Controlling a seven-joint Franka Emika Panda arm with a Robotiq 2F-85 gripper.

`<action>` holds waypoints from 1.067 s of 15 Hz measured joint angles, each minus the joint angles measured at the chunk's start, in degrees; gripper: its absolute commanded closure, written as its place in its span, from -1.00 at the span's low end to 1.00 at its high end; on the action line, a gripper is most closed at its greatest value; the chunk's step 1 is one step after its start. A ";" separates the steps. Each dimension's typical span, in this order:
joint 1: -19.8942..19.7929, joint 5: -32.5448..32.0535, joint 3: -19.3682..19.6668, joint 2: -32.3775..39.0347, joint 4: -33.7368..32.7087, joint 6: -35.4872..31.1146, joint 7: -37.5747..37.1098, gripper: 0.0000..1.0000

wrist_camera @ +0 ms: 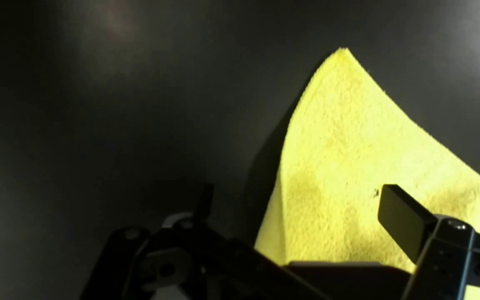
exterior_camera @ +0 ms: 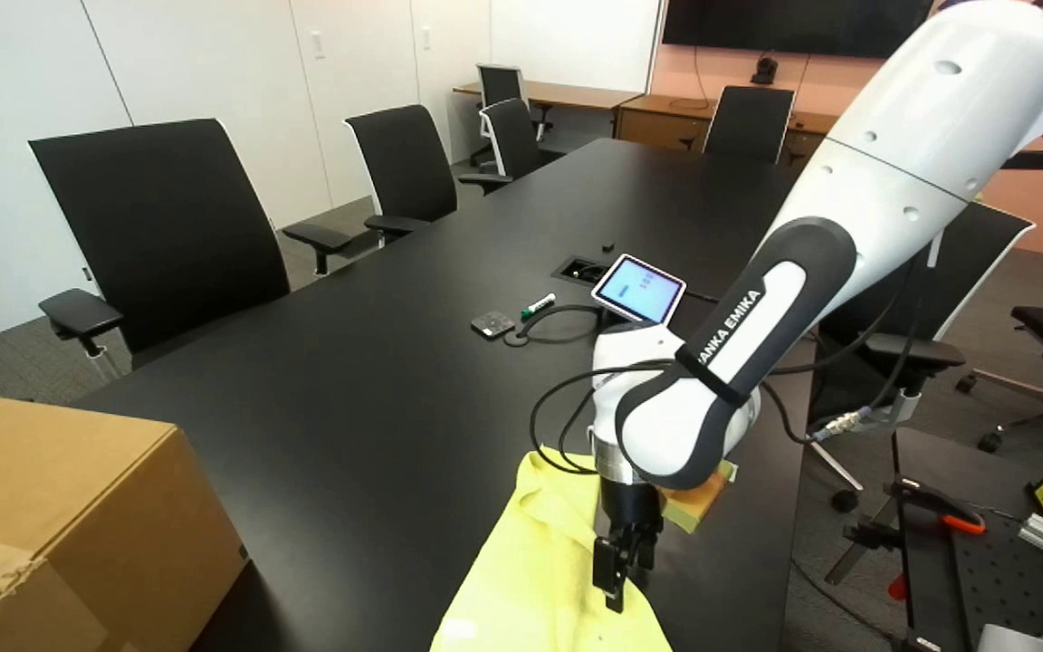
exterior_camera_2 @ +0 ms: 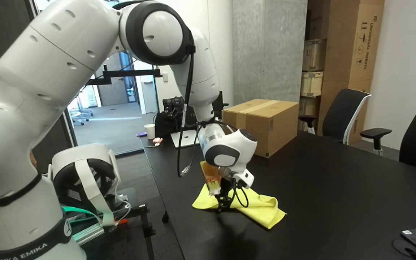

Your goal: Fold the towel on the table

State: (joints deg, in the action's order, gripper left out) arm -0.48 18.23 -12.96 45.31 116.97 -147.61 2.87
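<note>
Conference table: its black top is carrying my work near one long edge.
Yellow towel: lying rumpled there beneath me; one end is looking loosely doubled over, so I am judging the fold started at most, nothing squared.
Gripper: my fingers are standing spread across the towel's edge, one over cloth, one over tabletop, pinching nothing.
Pointed towel corner: lying free; grasping, laying over and flattening are probably awaiting me.

towel lies on conference table | in an exterior view: cardboard box left of towel | tablet behind towel | marker pen left of tablet
</note>
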 measured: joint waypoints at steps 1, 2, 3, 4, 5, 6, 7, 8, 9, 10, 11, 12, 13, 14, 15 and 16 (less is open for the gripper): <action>0.63 -0.34 -0.13 0.00 0.69 -0.01 0.27 -1.00; 1.26 -0.85 -0.19 0.00 1.26 -0.01 0.37 -1.00; 1.81 -1.40 -0.20 0.00 1.74 -0.02 0.42 -1.00; 2.26 -1.93 -0.21 0.00 2.17 -0.02 0.51 -1.00; 2.64 -2.41 -0.21 0.00 2.54 -0.05 0.65 -1.00; 2.89 -2.83 -0.21 0.00 2.83 -0.18 0.87 -1.00; 3.07 -3.33 -0.21 -0.01 3.04 -0.38 1.16 -1.00; 3.17 -3.75 -0.21 -0.01 3.14 -0.78 1.35 -1.00; 3.23 -4.04 -0.21 -0.04 3.25 -1.16 1.47 -1.00; 3.23 -4.16 -0.23 -0.08 3.35 -1.51 1.64 -1.00; 3.23 -4.19 -0.25 -0.11 3.44 -1.98 1.86 -1.00; 3.24 -4.24 -0.28 -0.11 3.49 -2.48 2.02 -1.00; 3.26 -4.30 -0.30 -0.12 3.51 -2.87 2.13 -1.00; 3.30 -4.35 -0.32 -0.12 3.52 -3.34 2.23 -1.00; 3.39 -4.40 -0.34 -0.12 3.53 -3.76 2.33 -1.00; 3.53 -4.44 -0.37 -0.11 3.55 -4.37 2.42 -1.00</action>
State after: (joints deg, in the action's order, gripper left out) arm 3.05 13.79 -13.32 45.20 120.52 -151.98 5.29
